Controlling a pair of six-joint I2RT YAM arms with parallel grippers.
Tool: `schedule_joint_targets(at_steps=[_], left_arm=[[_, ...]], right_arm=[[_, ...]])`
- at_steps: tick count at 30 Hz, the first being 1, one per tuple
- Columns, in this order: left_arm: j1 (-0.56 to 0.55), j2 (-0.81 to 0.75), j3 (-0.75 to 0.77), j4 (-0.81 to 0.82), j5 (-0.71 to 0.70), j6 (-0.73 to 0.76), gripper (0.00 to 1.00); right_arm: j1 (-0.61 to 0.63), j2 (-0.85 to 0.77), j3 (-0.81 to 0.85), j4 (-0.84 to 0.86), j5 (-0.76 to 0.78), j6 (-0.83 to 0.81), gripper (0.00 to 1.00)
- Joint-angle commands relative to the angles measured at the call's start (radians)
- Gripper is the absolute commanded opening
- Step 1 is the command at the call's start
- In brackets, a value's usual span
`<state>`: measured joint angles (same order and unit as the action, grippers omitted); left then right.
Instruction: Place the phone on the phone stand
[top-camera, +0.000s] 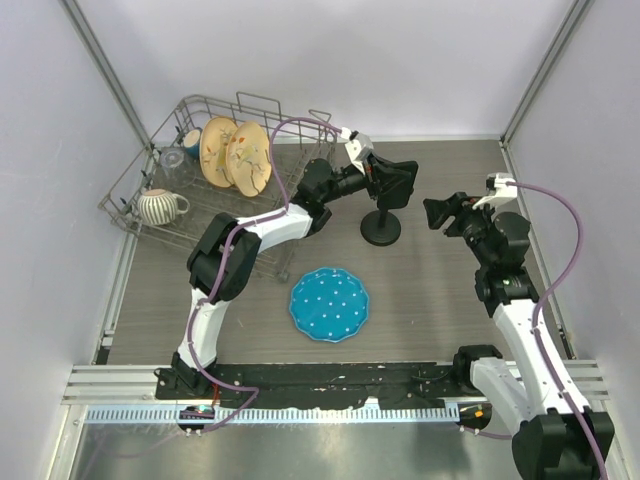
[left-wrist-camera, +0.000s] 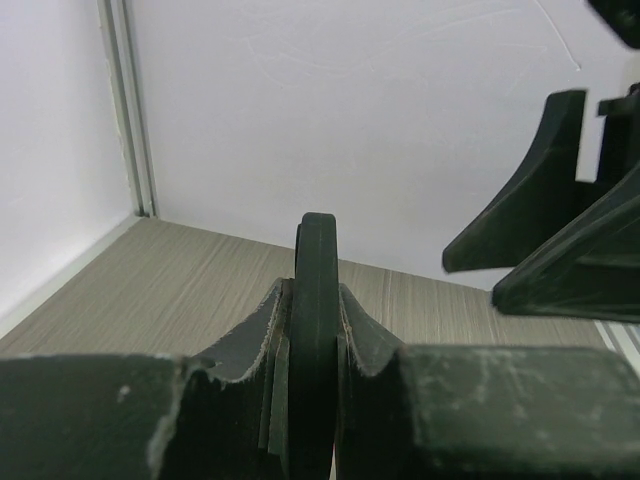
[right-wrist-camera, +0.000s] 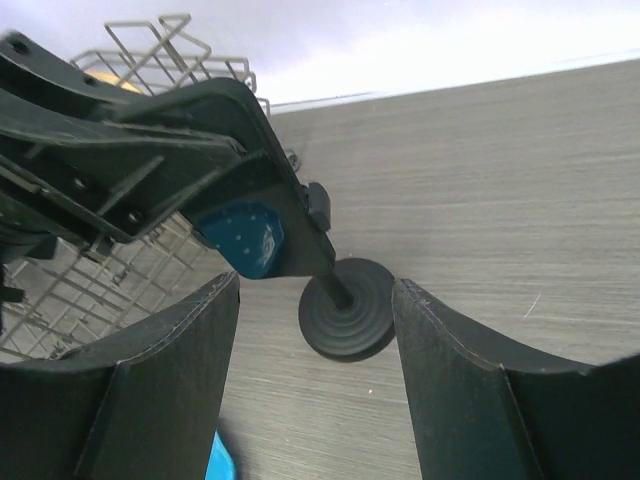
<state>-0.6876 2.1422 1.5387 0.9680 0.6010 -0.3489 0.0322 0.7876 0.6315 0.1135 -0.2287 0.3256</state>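
Note:
My left gripper (top-camera: 386, 181) is shut on the phone (top-camera: 402, 184), a glossy black slab held on edge right above the phone stand (top-camera: 381, 229). In the left wrist view the phone (left-wrist-camera: 315, 320) stands edge-on, pinched between my fingers. In the right wrist view the phone (right-wrist-camera: 268, 215) mirrors the blue plate and meets the top of the stand, whose clamp bracket (right-wrist-camera: 318, 204) shows beside it; the stem runs down to the disc base (right-wrist-camera: 350, 315). I cannot tell whether the phone rests in the bracket. My right gripper (top-camera: 441, 215) is open and empty, just right of the stand (right-wrist-camera: 315, 385).
A blue dotted plate (top-camera: 330, 305) lies in front of the stand. A wire dish rack (top-camera: 205, 205) at the back left holds two patterned plates (top-camera: 235, 155), a striped mug (top-camera: 160, 206) and a glass. White walls enclose the table.

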Motion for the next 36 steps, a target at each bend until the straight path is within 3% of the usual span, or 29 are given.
schedule_joint_targets(at_steps=[1,5,7,10,25,27,29,31,36], left_arm=[[0.031,0.016,0.028,-0.032,0.010,0.022,0.14],[0.031,0.021,0.037,-0.038,0.019,0.011,0.24],[0.033,0.015,0.035,-0.038,0.022,0.004,0.39],[0.036,0.012,0.035,-0.045,0.022,-0.002,0.51],[0.060,-0.031,0.063,-0.081,0.114,-0.093,0.70],[0.065,-0.054,0.066,-0.078,0.126,-0.128,0.83],[0.066,-0.077,0.060,-0.081,0.141,-0.140,0.94],[0.068,-0.119,0.046,-0.083,0.140,-0.147,1.00],[0.086,-0.200,0.011,-0.117,0.125,-0.171,1.00]], right_arm=[[-0.002,0.057,-0.010,0.136,-0.081,-0.039,0.68],[-0.002,0.110,-0.001,0.175,-0.109,-0.056,0.68],[-0.002,0.122,-0.001,0.173,-0.116,-0.068,0.68],[-0.002,0.127,-0.007,0.178,-0.138,-0.083,0.67],[-0.002,0.173,-0.006,0.193,-0.150,-0.051,0.70],[-0.002,0.179,0.003,0.181,-0.144,-0.031,0.81],[0.006,0.174,0.005,0.189,-0.144,0.003,0.83],[0.020,0.168,0.008,0.190,-0.098,0.035,0.83],[0.136,0.182,0.108,0.019,0.050,0.000,0.84]])
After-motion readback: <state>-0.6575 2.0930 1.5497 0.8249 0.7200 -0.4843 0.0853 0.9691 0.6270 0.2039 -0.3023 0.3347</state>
